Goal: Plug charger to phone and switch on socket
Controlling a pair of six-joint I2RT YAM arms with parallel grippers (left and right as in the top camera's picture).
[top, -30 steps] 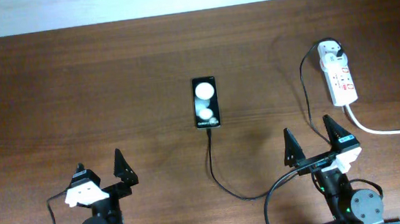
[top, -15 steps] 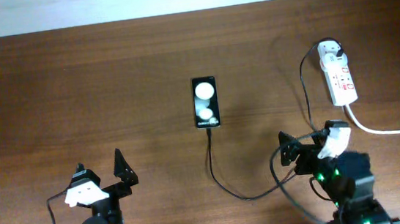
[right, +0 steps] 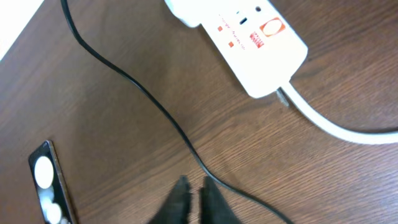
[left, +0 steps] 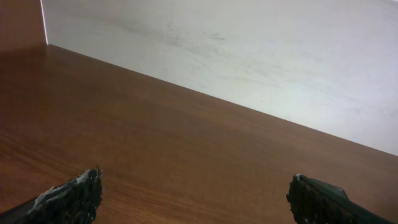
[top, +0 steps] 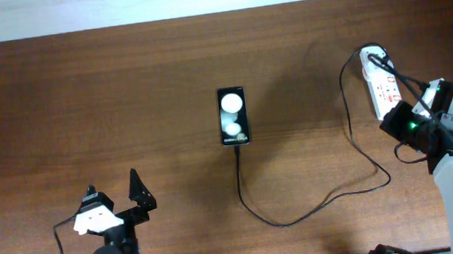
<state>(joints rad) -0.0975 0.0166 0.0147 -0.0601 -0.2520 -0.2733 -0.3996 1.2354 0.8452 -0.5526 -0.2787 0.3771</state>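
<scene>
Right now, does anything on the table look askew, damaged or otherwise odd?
Nothing looks damaged or spilled. The phone lies straight; the black charger cable runs from its near end in a loose, sprawling curve to the white power strip, which sits slightly slanted. That reads as ordinary slack, not a fault.

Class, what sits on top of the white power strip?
The charger's plug sits in the power strip at its far end. Overhead, the right arm covers the near end; the right wrist view shows nothing resting there.
</scene>
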